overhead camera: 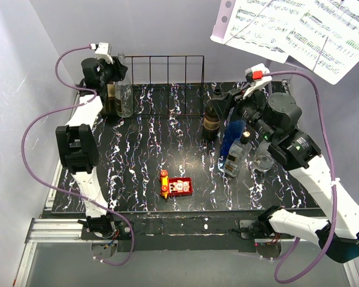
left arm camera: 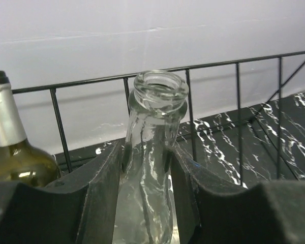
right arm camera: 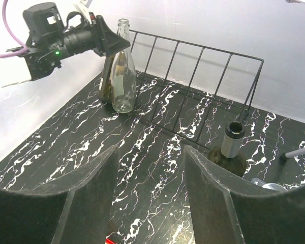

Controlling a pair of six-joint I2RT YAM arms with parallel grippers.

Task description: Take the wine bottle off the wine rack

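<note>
Your left gripper (left arm camera: pixel 147 152) is clamping the clear wine bottle (left arm camera: pixel 160 91) by its neck at the wine rack's (left arm camera: pixel 239 112) left end (can't tell if the base is sitting inside the frame). Right gripper (right arm camera: pixel 150 168) is hanging open, holding nothing. The green bottle (left arm camera: pixel 18 162) is getting half cropped.

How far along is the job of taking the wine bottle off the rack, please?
Done: the left claw grips the clear bottle at its neck. In hand: that bottle stands at the wine rack, left end, beside a green bottle, not yet lifted. Left: carry it clear of the rack. The right claw hangs open, empty.
</note>
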